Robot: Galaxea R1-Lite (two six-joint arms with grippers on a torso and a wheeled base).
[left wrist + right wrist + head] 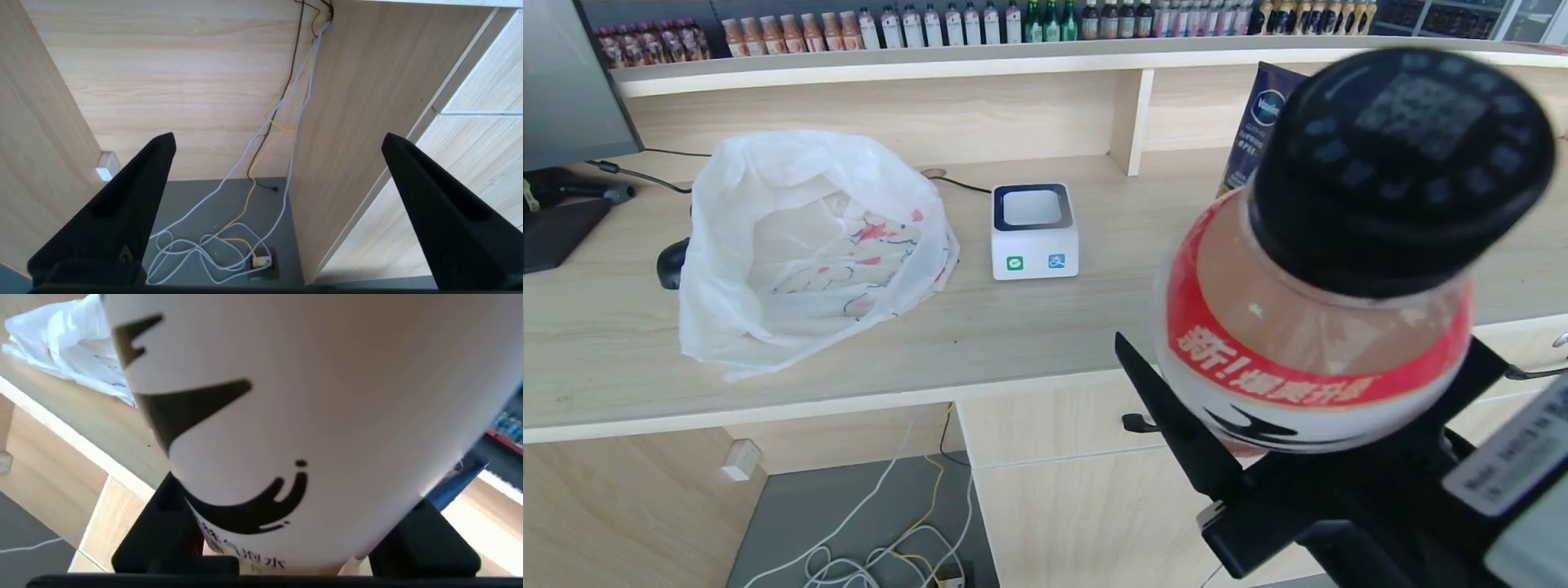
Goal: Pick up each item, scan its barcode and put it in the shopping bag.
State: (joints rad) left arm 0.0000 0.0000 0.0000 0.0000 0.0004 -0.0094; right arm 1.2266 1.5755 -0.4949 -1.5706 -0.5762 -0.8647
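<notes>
right gripper (1303, 351): we find its two black fingers pressed against opposite sides of one bottle (1339, 269), pinching it at the white lower label. the right wrist view confirms a finger on each flank. the bottle stands roughly upright, held in the air close under the head camera, at three o'clock in the head view, clear of the counter (1013, 327). it carries one black cap (1401, 163) and one red band below the neck.

left gripper (278, 140): fingers spread wide, nothing between them, touching nothing. beneath it we see loose cables (245, 204) on the floor under the counter.

on the counter we count one white shopping bag (727, 245), mouth open, and one white scanner (1035, 233) near it at the bag's three o'clock, not touching. one dark mouse (672, 263) sits at the bag's nine o'clock, partly hidden by it. one blue pack (1258, 122) stands behind the bottle, at its eleven o'clock. shelf bottles (1045, 23) line the back at twelve o'clock. we cannot count them with certainty.
</notes>
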